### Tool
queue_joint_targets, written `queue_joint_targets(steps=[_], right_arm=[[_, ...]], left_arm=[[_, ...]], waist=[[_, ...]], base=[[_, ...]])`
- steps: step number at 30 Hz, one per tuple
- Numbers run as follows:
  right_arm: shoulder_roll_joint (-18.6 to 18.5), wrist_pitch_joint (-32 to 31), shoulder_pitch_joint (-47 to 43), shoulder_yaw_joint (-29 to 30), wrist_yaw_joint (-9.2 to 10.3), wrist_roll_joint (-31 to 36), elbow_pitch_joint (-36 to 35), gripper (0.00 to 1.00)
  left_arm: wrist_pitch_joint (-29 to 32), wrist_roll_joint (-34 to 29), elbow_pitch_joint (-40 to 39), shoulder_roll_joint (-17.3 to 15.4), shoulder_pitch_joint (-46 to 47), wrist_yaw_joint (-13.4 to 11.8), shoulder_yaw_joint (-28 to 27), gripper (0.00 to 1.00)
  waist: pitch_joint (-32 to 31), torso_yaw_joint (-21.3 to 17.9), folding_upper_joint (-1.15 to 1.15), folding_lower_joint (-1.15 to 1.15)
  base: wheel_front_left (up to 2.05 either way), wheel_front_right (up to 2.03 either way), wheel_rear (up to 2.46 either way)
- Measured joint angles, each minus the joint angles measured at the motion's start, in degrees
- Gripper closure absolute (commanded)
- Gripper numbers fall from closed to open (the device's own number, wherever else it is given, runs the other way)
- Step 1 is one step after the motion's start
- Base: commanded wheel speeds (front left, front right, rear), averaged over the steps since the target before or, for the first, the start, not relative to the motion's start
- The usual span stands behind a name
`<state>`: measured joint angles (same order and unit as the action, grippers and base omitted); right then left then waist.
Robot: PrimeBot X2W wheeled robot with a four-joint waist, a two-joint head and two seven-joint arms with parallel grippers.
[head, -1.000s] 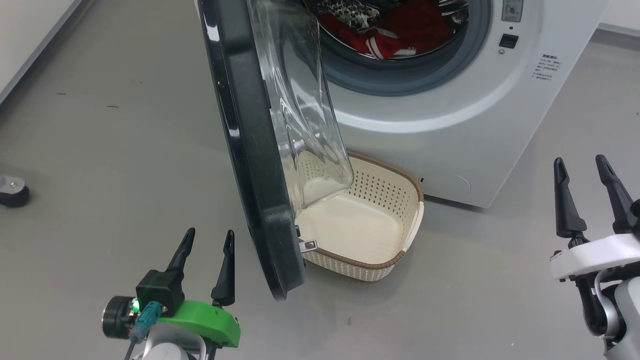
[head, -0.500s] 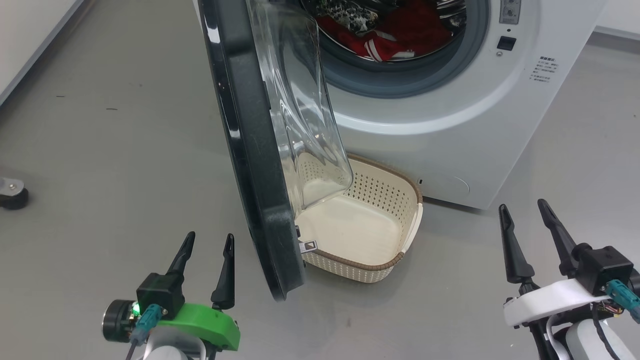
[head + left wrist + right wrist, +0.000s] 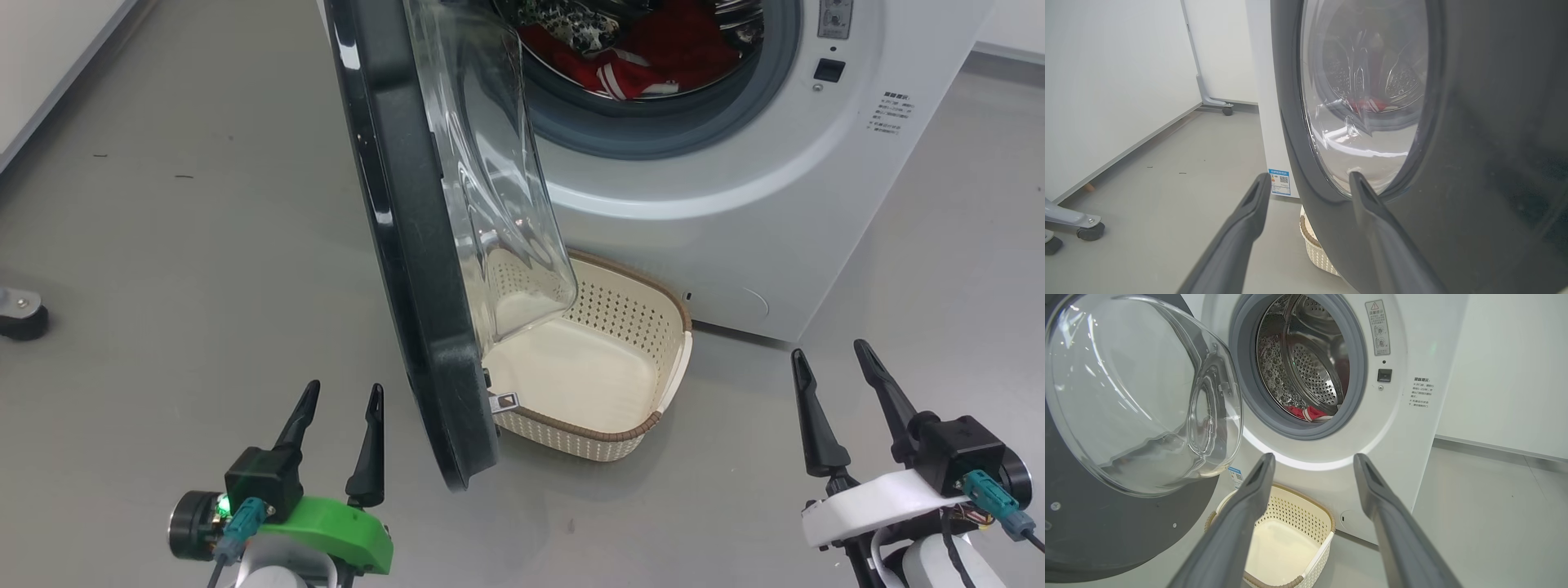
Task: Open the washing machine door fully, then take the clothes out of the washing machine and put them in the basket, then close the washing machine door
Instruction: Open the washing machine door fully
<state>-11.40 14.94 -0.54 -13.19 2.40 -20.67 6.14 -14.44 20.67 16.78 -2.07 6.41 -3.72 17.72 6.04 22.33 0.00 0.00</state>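
Too small to read: blue QR sticker on washing machine; left gripper, right gripper released

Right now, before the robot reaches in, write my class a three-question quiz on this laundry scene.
1. Fill in: the left claw and the right claw both stand ____, holding nothing.
2. Where are the red clothes? A) inside the washing machine; B) on the floor; C) in the right claw.
3. True or false: the basket already holds a garment.

Key: 1 open; 2 A; 3 false.
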Motion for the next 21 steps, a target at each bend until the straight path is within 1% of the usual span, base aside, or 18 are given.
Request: queue_joint_targets(steps=[4,21], right_arm=[[0.5,0.0,-0.1,0.7,-0.51,0.4,0.2,0.0],[2.6,0.0,-0.3,3.9,-1.34,2.2,1.9,0.0]], left_arm=[[0.0,0.0,0.0,0.0,0.0,0.0,0.0,0.0],[0.0,0.6,0.0,0.0,0.0,0.0,0.4,0.0]], waist=[[0.0,0.2,0.0,0.0],[0.2,0.5,0.0,0.0]], base=[[0.0,0.0,0.0],[0.0,0.0,0.0]])
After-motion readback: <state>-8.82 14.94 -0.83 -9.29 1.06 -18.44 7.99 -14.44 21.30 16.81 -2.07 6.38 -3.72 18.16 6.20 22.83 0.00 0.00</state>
